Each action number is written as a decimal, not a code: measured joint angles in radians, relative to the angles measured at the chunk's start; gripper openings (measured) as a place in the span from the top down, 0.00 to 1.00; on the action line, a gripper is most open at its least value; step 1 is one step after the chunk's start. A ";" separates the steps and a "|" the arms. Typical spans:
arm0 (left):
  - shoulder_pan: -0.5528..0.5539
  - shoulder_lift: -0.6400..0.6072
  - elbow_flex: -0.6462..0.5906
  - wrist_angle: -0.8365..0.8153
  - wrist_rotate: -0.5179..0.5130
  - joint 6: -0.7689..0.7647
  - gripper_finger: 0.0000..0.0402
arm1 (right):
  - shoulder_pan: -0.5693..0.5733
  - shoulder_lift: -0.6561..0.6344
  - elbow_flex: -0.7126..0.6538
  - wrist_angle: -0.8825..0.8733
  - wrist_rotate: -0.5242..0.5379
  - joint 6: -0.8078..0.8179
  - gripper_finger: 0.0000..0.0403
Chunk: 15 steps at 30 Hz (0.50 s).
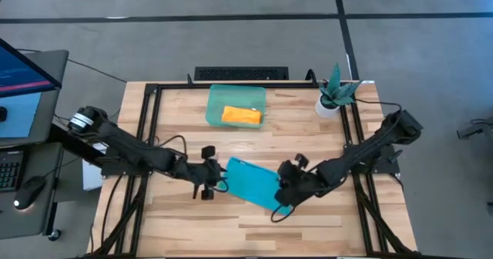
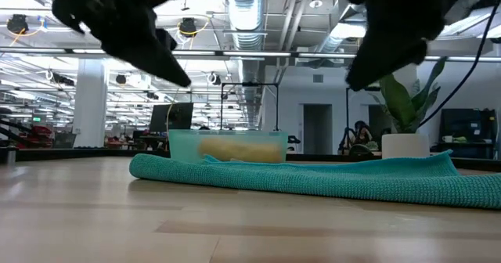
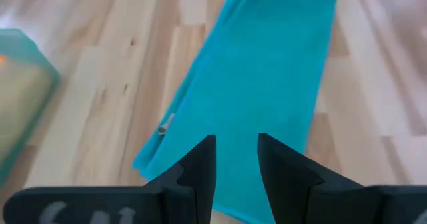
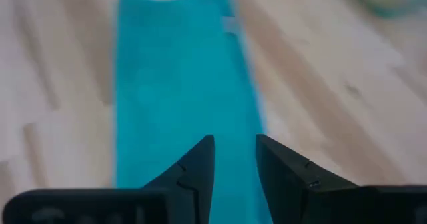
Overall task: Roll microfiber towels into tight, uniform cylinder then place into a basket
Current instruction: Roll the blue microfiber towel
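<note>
A teal-blue microfiber towel (image 1: 253, 183), folded into a long strip, lies flat on the wooden table between my two grippers. It also shows in the low view (image 2: 313, 177). My left gripper (image 1: 222, 183) hovers open over its left end (image 3: 260, 84), clear of the cloth. Over the towel's right end (image 4: 180, 84), my right gripper (image 1: 280, 200) likewise hovers open. The orange towel (image 1: 242, 116) lies rolled inside the pale-green basket (image 1: 212, 105) at the table's far side.
A small white pot with a green plant (image 1: 335, 97) stands at the far right corner. Black frame rails (image 1: 150, 120) run along the table's left, right and far edges. A monitor and a keyboard (image 1: 15, 82) sit off the table's left side.
</note>
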 joint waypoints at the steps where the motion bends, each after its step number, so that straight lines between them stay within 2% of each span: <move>1: 0.008 0.016 0.000 0.007 0.012 0.008 0.74 | -0.009 0.011 -0.003 0.033 -0.018 -0.040 0.67; 5: 0.047 0.067 0.000 0.016 0.055 0.016 0.74 | -0.052 0.050 -0.005 0.134 -0.124 -0.144 0.67; 9: 0.089 0.112 0.000 0.050 0.139 0.008 0.74 | -0.094 0.081 -0.005 0.147 -0.227 -0.170 0.67; 15: 0.137 0.201 0.001 0.132 0.289 0.008 0.74 | -0.119 0.088 -0.006 0.138 -0.251 -0.170 0.67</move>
